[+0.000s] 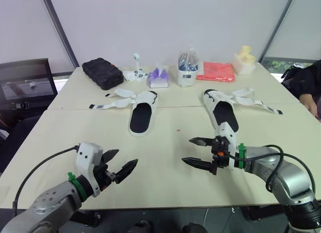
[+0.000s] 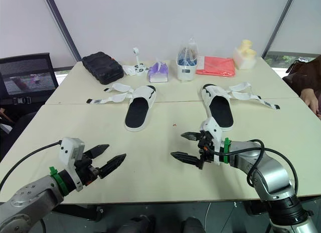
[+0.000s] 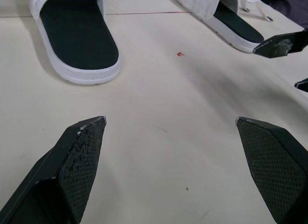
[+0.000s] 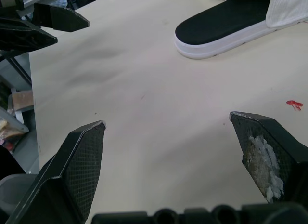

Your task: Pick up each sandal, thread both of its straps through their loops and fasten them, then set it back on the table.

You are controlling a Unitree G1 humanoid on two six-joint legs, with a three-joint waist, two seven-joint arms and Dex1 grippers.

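While scanning the table (image 1: 165, 185), found left gripper (image 1: 127, 158) released, fingers spread wide, grasping nothing, low over the near edge. Found right gripper (image 1: 187, 150) likewise released and empty, just beside the near end of the right sandal (image 1: 220, 113). Logged left sandal (image 1: 142, 115) flat mid-table, well apart from both grippers. Saw straps (image 1: 123, 93) on each sandal splayed outward (unfastened).

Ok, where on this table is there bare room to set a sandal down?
Bare table lies between the left sandal and right sandal, and nearer, between the left gripper and right gripper. The far edge is crowded, from the black case to the red cloth.
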